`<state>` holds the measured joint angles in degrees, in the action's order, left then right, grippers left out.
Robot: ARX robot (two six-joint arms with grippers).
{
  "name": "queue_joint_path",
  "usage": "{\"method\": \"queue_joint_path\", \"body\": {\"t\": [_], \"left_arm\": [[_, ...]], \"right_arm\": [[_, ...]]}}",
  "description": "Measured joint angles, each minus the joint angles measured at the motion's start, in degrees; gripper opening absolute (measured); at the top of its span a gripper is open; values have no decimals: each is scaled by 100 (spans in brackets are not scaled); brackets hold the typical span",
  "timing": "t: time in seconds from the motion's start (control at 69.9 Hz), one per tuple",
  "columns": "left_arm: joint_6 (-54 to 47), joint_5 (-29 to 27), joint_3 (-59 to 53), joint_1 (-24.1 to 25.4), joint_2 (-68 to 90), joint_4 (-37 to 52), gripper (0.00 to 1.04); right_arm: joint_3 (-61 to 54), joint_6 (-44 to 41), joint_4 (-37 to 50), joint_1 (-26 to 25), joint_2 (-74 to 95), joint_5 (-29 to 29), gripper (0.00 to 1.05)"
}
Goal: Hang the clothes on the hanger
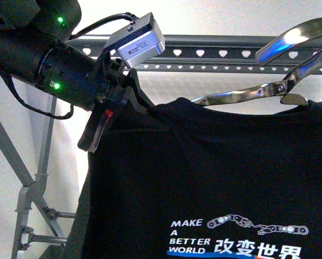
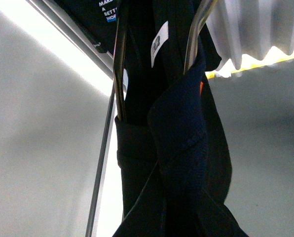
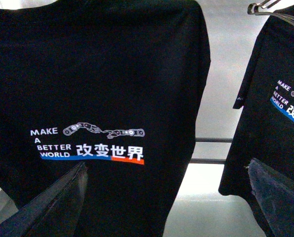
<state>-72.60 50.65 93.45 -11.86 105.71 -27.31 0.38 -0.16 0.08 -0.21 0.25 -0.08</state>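
The black T-shirt (image 1: 215, 178) with white "MAKE A BETTER WORLD" text hangs in front of the grey hanger rail (image 1: 215, 52), which is punched with heart-shaped holes. A wide shiny metal clothes hanger (image 1: 242, 94) sits in its collar. My left gripper (image 1: 122, 107) is shut on the shirt's shoulder at the upper left. In the left wrist view bunched dark fabric (image 2: 176, 163) hides the jaws, and the shiny hanger's wires (image 2: 119, 64) run past it. My right gripper (image 3: 166, 207) is open, apart from and facing the printed T-shirt (image 3: 88, 74).
Crossed grey rack legs (image 1: 34, 189) stand at the lower left. In the right wrist view a second black T-shirt (image 3: 280, 98) with the same print hangs from a wire hook (image 3: 263, 6) beside the first. Two grey crossbars (image 3: 208, 150) show in the gap between them.
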Motion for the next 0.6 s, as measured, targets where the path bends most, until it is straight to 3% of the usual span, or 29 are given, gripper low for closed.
{"method": "queue_joint_path", "body": {"t": [0.53,0.601], "left_arm": [[70,81,-28,-26,-118,9,5],[155,9,-170,-26,-184,433,5]], "right_arm": [[-2,0,0,0,0,0,97],[0,0,0,0,0,0,97]]}}
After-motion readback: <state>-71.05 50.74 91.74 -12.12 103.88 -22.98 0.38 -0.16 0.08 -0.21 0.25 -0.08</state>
